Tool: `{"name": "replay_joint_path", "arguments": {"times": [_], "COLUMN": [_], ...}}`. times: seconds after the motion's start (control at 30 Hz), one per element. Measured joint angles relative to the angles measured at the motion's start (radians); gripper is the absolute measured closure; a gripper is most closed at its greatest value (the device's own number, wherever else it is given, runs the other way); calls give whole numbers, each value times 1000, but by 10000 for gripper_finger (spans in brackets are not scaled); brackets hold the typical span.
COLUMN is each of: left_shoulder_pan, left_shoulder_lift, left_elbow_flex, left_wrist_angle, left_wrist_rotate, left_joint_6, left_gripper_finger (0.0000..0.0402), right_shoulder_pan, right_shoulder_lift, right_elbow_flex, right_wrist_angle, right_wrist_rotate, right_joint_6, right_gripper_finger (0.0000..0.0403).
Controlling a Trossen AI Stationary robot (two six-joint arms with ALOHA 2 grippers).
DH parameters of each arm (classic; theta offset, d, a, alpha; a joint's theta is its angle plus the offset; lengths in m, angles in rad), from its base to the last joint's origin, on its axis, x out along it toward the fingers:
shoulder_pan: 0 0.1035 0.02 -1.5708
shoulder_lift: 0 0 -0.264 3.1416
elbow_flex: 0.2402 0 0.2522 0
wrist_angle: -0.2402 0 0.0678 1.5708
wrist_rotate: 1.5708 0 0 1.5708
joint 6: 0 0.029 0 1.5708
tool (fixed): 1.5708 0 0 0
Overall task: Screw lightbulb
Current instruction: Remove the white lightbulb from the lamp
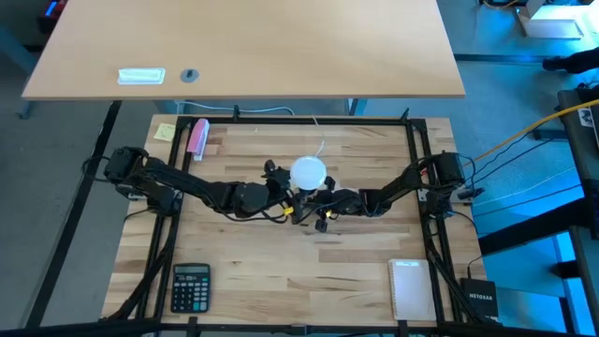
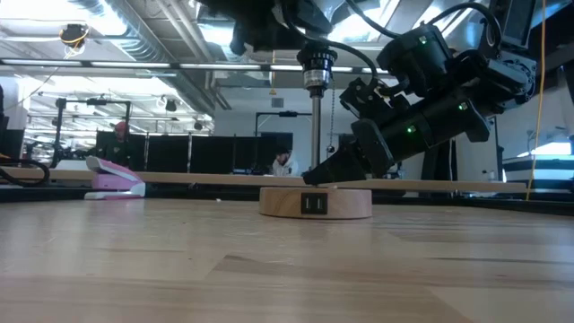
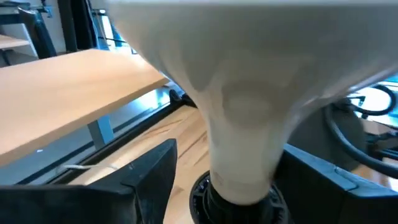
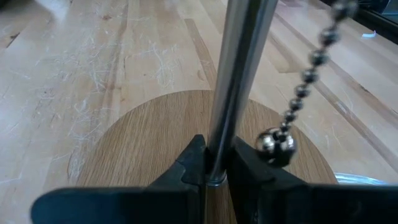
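Left gripper [image 1: 286,192] sits at the counter's [image 1: 281,281] centre in the high view, just at nine o'clock of the lightbulb [image 1: 309,172], with the right gripper [image 1: 323,208] just at four o'clock of the bulb. From the low view, the right gripper [image 2: 314,177] is down at the foot of the metal pole [image 2: 316,135] rising from the wooden disc [image 2: 316,203]. Through the left wrist view, the lightbulb [image 3: 249,93] stands in the black socket [image 3: 211,202], dark fingers [image 3: 155,174] spread either side of its neck, released and apparently clear of it. Glass this thin looks light, slick and fragile; gentle hold around the globe seems wisest. Through the right wrist view, the right gripper [image 4: 217,163] is clenched on the pole [image 4: 233,81], a bead chain [image 4: 305,81] hanging beside it.
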Motion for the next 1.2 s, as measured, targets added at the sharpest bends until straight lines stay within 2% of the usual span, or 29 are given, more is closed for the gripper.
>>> {"name": "replay_joint_path", "arguments": {"times": [0.1, 0.33, 0.5, 0.57, 0.63, 0.8, 0.97, 1.1, 1.2], "left_shoulder_pan": [-9, -9, -12, -12, 0, 111, 278, 364, 389], "left_shoulder_lift": [-37, -112, -181, -214, -242, -303, -286, -281, -281], "left_elbow_flex": [0, 1, 1, 1, 1, -28, -49, -48, -48], "left_wrist_angle": [-54, -225, -414, -462, -499, -472, -450, -410, -387], "left_wrist_rotate": [40, 204, 232, 236, 290, 576, 798, 828, 829], "left_joint_6": [-26, -73, -108, -90, -25, 41, 64, 72, 32], "left_gripper_finger": [152, 151, 151, 151, 151, 151, 151, 151, 151], "right_shoulder_pan": [0, 0, 0, 0, 0, 0, 0, 0, -1], "right_shoulder_lift": [0, 0, -1, -1, -1, -1, -1, -1, -1], "right_elbow_flex": [0, 0, 0, 0, 0, 0, 0, 0, 0], "right_wrist_angle": [-1, -1, -1, -1, -1, 0, 0, -1, -1], "right_wrist_rotate": [0, -1, -8, -10, -11, -13, -15, -16, -17], "right_joint_6": [0, 0, 1, 1, 1, 1, 1, -1, -15], "right_gripper_finger": [359, 359, 359, 359, 359, 359, 359, 359, 359]}}
